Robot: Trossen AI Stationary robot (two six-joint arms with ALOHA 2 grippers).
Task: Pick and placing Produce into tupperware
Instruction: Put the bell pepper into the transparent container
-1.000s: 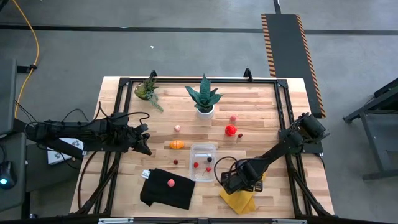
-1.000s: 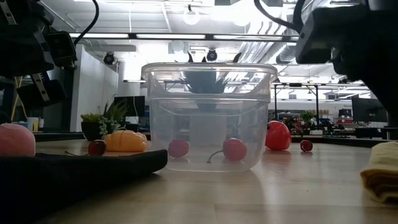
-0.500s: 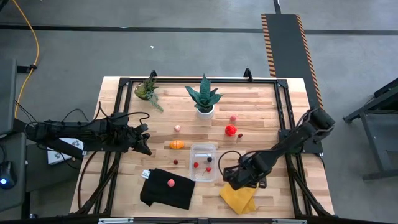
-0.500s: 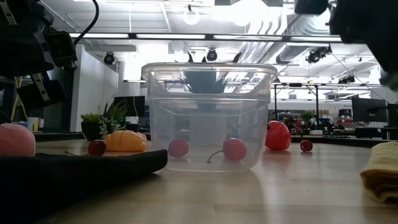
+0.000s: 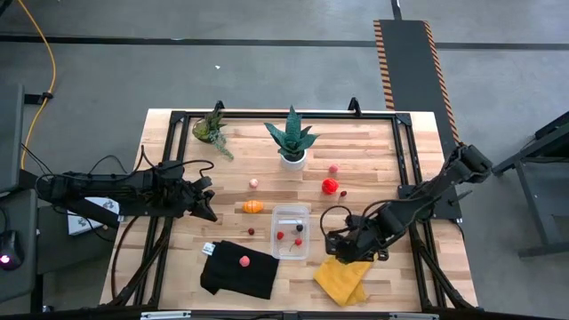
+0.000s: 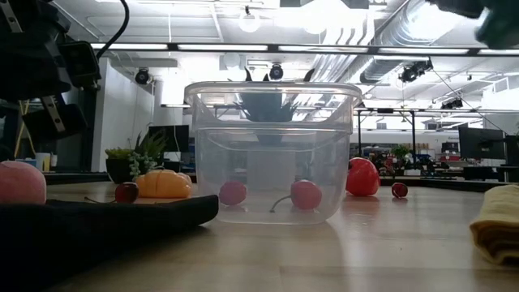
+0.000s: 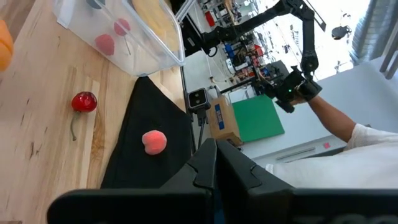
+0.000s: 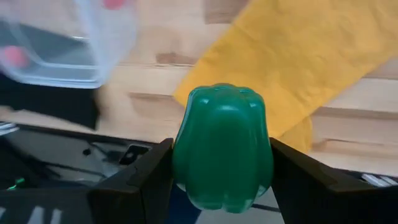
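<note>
The clear tupperware [image 5: 291,229] stands on the table near its near edge and holds small red and pink pieces [image 6: 306,194]. My right gripper [image 5: 342,249] hovers to its right, over the far end of the yellow cloth [image 5: 342,280], and is shut on a green toy pepper [image 8: 222,137]. My left gripper [image 7: 214,168] is shut and waits at the table's left [image 5: 209,212]. An orange fruit [image 5: 253,206], a dark red cherry [image 7: 83,101] and a red fruit [image 5: 330,186] lie on the wood. A pink fruit [image 5: 244,261] lies on the black cloth [image 5: 240,269]. My right gripper pinches the green pepper between its two fingers [image 8: 146,180], one on each of the pepper's opposite sides [image 8: 183,155]. The fingers come from above, pointing down. The pepper is lifted clear, above the yellow cloth [image 8: 311,62] and the wood.
Two potted green plants [image 5: 292,140] [image 5: 211,127] stand near the far edge. Small pink pieces [image 5: 333,169] [image 5: 253,183] lie on the far half of the table. A black frame runs around the table [image 5: 169,160]. A person's arm [image 7: 348,124] shows beyond the table.
My right gripper has risen from just over the yellow cloth, going up out of the low view, and has shifted a little toward the far edge. Its arm has swung out toward the table's right.
</note>
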